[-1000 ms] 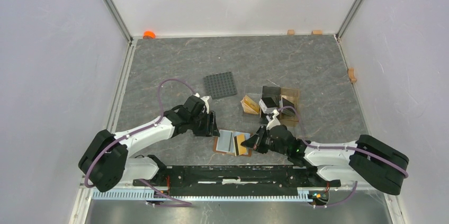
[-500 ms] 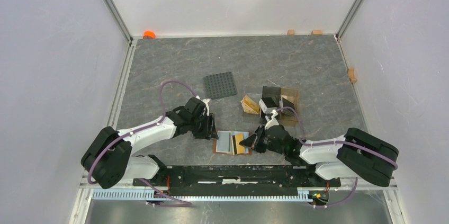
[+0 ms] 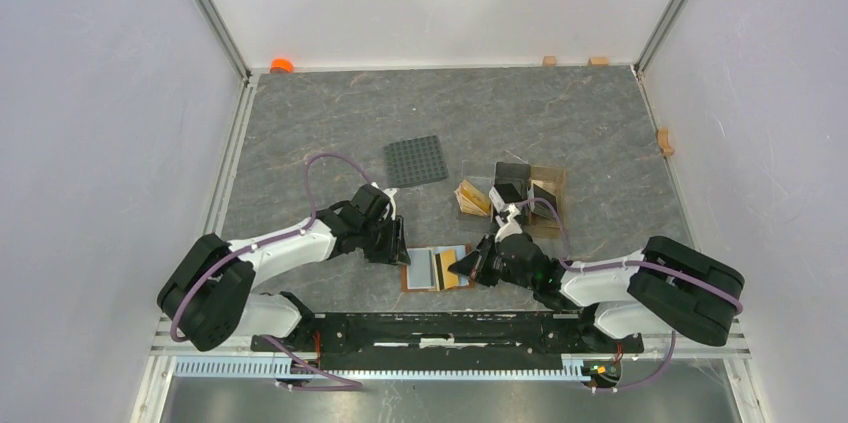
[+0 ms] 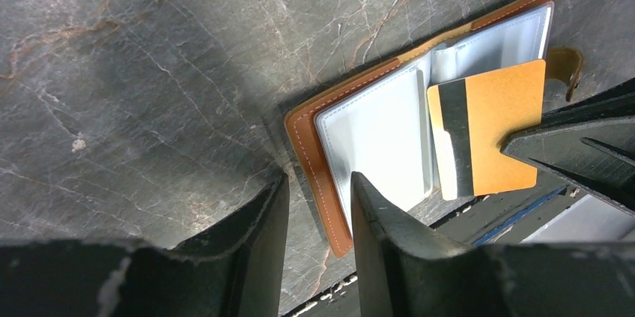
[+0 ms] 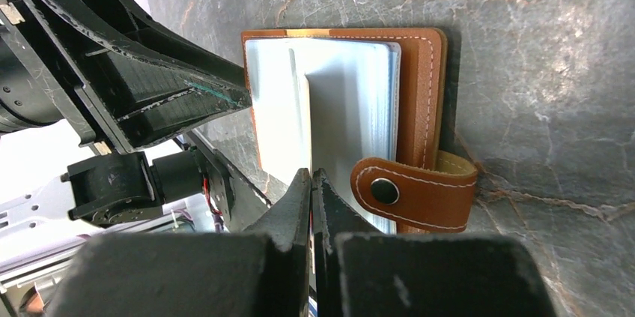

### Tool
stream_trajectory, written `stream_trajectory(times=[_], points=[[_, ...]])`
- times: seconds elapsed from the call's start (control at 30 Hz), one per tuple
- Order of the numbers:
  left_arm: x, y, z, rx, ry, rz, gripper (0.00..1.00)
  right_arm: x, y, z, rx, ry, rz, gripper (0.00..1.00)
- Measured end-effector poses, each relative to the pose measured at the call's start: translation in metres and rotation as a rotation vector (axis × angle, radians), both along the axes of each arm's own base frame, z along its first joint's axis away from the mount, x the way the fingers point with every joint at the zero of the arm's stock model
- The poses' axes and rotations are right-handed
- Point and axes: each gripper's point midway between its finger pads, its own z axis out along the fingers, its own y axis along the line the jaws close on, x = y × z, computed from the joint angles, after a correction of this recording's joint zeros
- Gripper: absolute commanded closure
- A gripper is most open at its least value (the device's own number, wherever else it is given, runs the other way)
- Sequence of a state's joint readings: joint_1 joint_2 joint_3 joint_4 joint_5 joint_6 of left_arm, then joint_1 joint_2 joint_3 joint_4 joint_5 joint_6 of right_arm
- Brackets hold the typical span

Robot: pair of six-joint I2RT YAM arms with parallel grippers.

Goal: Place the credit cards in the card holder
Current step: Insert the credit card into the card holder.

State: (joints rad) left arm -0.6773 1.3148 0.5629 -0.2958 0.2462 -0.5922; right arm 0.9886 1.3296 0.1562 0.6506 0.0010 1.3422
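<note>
Since a second ago, the right gripper (image 5: 311,174) has kept its yellow card (image 4: 498,126) over the holder, while the left gripper (image 4: 318,182) has narrowed. The right jaws are pinched together on the card's edge, presenting it over the right-hand page, likely to feed a clear sleeve. The left jaws stand apart, straddling the left cover edge of the brown leather card holder (image 4: 303,141), which lies open at near centre of the worktop (image 4: 135,70), probably to pin it. More cards seem to wait in the amber stand (image 3: 520,188), far right.
</note>
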Motion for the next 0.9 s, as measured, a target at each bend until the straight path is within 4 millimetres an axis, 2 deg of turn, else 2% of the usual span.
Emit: stream_trajectory(times=[0.17,0.4,0.9], points=[[0.000,0.000,-0.002,0.002,0.002,0.000,0.65,0.002,-0.001,0.002,-0.013,-0.021,0.004,1.00],[0.002,0.001,-0.004,0.010,-0.001,0.005,0.66,0.004,-0.004,0.011,-0.012,-0.060,-0.004,1.00],[0.001,0.001,-0.004,0.012,0.001,0.005,0.70,0.002,0.004,0.002,-0.038,-0.045,0.037,1.00]])
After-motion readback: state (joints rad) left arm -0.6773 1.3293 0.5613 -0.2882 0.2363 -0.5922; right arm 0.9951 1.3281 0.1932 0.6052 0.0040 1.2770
